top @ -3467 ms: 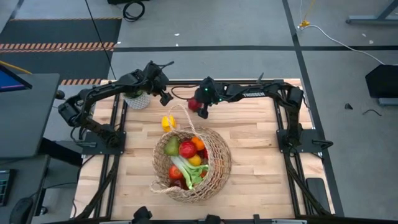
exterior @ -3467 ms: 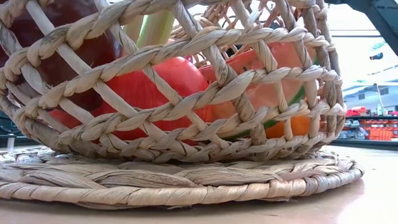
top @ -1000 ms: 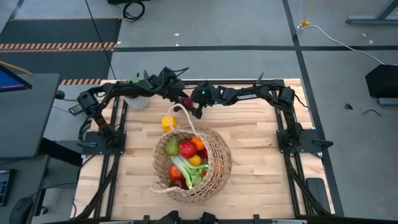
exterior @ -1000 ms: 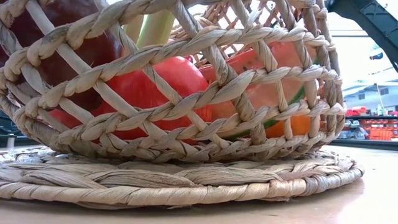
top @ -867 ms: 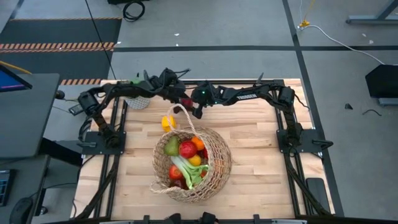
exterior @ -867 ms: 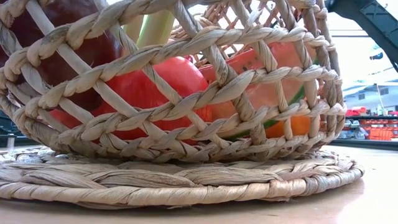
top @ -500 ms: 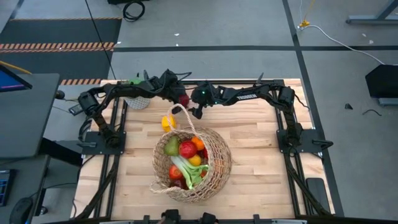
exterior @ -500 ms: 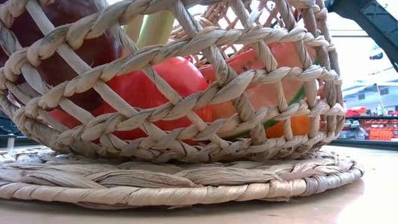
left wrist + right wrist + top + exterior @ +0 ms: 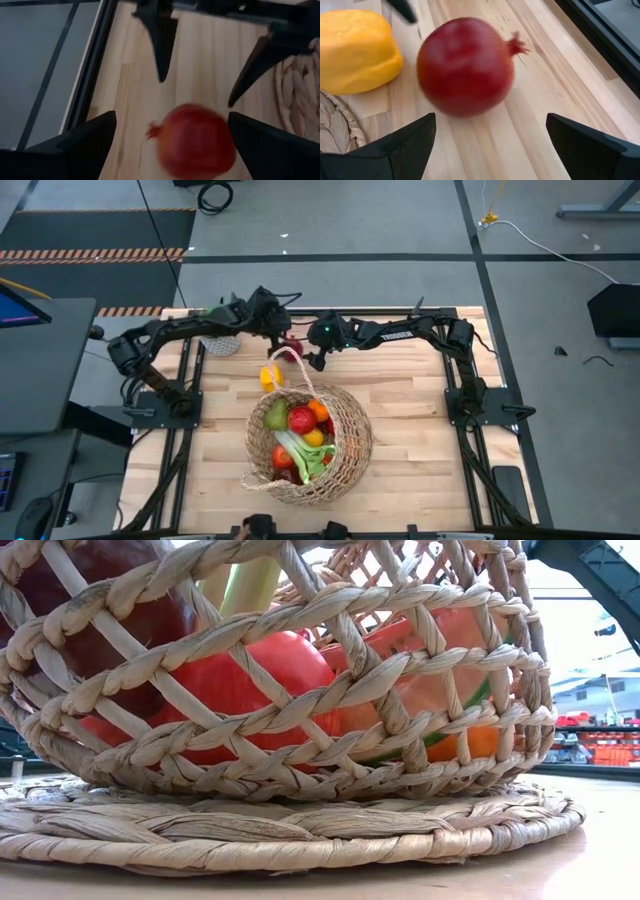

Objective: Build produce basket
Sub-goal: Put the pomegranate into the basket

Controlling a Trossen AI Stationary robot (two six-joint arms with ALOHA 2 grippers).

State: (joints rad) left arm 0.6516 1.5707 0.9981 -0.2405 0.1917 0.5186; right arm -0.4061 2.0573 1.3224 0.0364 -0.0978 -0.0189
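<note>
Looking down from above, the basket (image 9: 308, 442) sits at mid-table, already holding a pear, red and orange fruit and a green-white leek (image 9: 296, 454). Both arms reach toward the far edge behind it. The left gripper (image 9: 281, 337) and the right gripper (image 9: 312, 352) face each other with a red pomegranate (image 9: 292, 344) between them; a yellow pepper (image 9: 270, 376) lies just beside the basket's loop handle. A white-potted plant (image 9: 220, 343) stands under the left arm.

From table height, the wicker weave (image 9: 300, 690) fills nearly everything, red fruit (image 9: 250, 680) pressed behind the strands.

Through the left wrist camera, the pomegranate (image 9: 195, 141) lies on the wood between spread fingers (image 9: 75, 145), untouched; the right arm's dark fingers (image 9: 160, 35) show beyond.

Through the right wrist camera, the pomegranate (image 9: 465, 65) rests beside the pepper (image 9: 357, 50), ahead of wide-apart fingers (image 9: 400, 145) gripping nothing.
</note>
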